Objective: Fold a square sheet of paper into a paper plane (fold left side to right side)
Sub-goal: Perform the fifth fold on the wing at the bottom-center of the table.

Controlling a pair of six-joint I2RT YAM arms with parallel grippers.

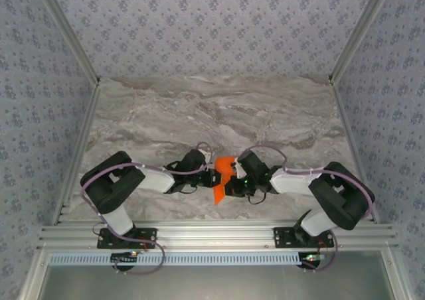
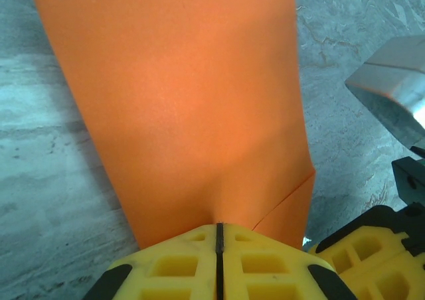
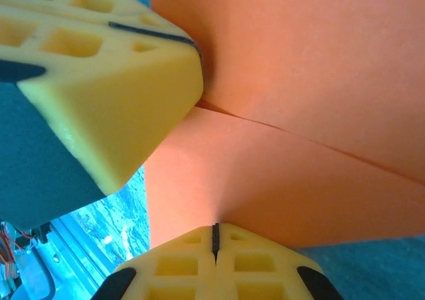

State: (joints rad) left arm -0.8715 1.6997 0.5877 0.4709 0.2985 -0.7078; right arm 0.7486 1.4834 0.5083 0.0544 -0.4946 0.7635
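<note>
Marble table roomy (far half); L gripper, R gripper clamp paper edge.

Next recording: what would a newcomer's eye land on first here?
The bright orange sheet of paper, showing a fold line, stands out against the grey marble table, in its near half. The left gripper and right gripper, both yellow-fingered, are shut on its edges from opposite sides.

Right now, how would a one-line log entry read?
left end effector: shut on creased bright orange paper sheet | right end effector: shut on same sheet
</note>
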